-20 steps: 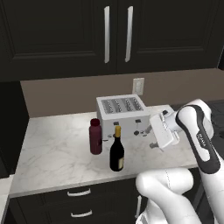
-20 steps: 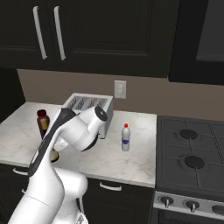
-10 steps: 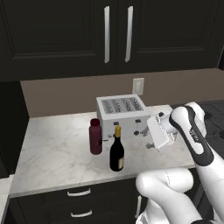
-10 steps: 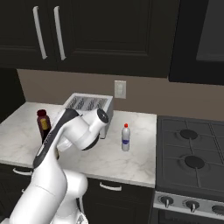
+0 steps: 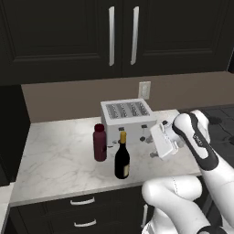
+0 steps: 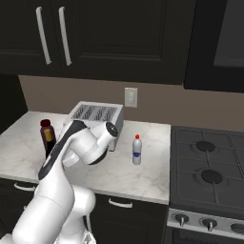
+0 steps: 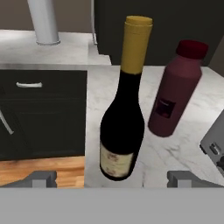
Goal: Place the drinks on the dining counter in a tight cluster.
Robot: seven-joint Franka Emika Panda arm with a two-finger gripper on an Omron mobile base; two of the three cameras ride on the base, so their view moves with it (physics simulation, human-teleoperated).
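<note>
tool (image 7: 112, 178) open, facing wine bottle (image 7: 124, 109)

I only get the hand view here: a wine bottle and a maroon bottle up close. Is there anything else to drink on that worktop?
Observer: Yes, a small pale red-capped bottle stands by itself on the marble worktop, near the stove.
Operator: And what is that grey thing at the right edge of my picture?
Observer: A silver toaster, standing behind the wine bottle and the maroon bottle, against the wall.
Operator: Is the robot holding anything?
Observer: No. Its fingers are open, in the air to the right of the wine bottle and pointing toward it.
</note>
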